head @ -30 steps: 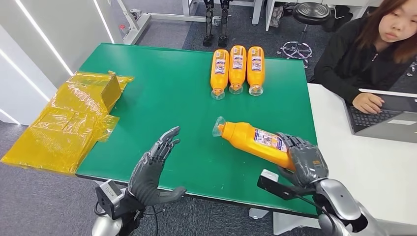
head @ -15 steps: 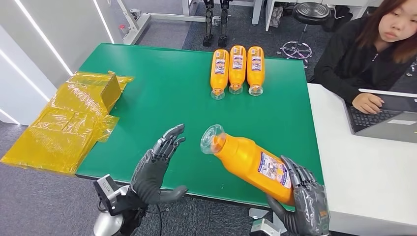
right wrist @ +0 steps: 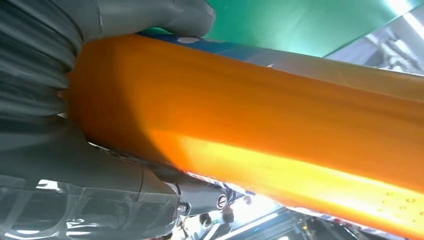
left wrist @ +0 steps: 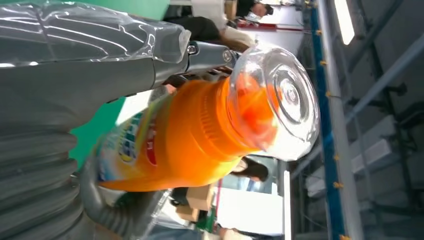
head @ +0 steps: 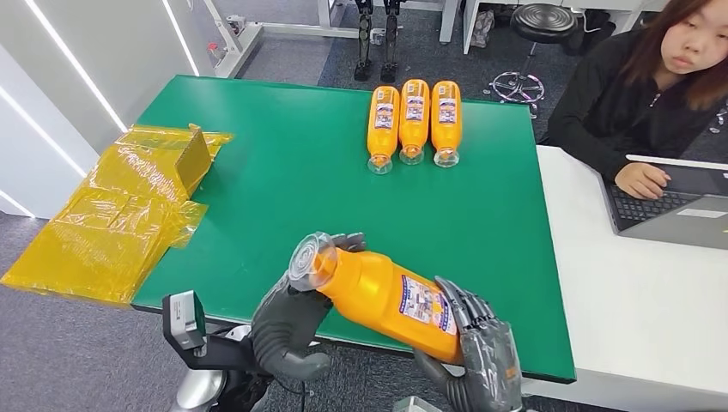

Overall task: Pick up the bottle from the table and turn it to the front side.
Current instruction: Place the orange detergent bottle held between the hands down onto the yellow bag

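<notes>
1. My right hand (head: 481, 360) is clamped round the lower body of the orange bottle (head: 382, 296), which is lifted clear of the green table (head: 283, 172) and hangs tilted over its near edge, cap end toward my left.
2. My left hand (head: 292, 318) is open beside the bottle's neck, just below the clear domed cap (head: 311, 260); in the left wrist view the fingers reach along the neck and the cap (left wrist: 280, 100) stands free beyond it.
3. Progress, as I judge it: the pick-up is done, with only my right hand holding the bottle. The turn is under way but not finished, since the label (head: 425, 305) faces up and to the side, not squarely forward. Left to do: rotate the bottle until the label fronts, then presumably set it down.
4. Reference items: three like bottles (head: 414, 120) lie side by side at the far edge of the table, labels up, caps toward me. This suggests the wanted orientation.
5. Writing: the held bottle's label is white and blue with small print, too small to read. In the left wrist view, blue and red characters show on the label (left wrist: 132, 145) but are blurred. No brand can be made out.
6. Surroundings: yellow plastic wrapping (head: 112, 215) hangs off the table's left side. A person (head: 652, 86) sits at the adjoining white desk with a laptop (head: 678, 206), well apart from my hands.
</notes>
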Robot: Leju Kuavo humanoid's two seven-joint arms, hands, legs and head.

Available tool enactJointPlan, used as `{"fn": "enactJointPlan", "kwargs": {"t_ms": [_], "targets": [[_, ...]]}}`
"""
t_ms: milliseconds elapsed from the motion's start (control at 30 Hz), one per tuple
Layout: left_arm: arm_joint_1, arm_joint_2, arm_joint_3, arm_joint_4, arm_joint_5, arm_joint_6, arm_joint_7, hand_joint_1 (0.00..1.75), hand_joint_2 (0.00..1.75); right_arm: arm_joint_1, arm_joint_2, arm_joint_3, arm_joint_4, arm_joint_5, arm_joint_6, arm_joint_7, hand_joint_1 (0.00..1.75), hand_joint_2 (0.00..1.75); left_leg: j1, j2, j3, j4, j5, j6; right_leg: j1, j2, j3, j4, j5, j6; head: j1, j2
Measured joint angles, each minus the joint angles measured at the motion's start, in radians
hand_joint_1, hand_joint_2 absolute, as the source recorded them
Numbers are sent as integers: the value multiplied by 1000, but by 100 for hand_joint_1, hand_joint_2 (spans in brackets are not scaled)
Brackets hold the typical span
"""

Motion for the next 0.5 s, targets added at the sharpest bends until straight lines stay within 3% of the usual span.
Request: {"fn": "enactJointPlan", "kwargs": {"t_ms": [400,467,500], "targets": [[-100,1,-41,45,55,38,6,0,175,-119,64,124,102,-120,11,-9,175,175,0,1,1,0,1,0,0,1,0,0,0,0,0,0],[-104,3,-41,47,53,50,5,12,175,-132,72,142,128,-140,9,-20,175,175,0,1,1,0,1,0,0,1,0,0,0,0,0,0],[-105,4,-41,48,51,56,5,56,175,-135,75,152,140,-148,8,-24,175,175,0,1,1,0,1,0,0,1,0,0,0,0,0,0]]}}
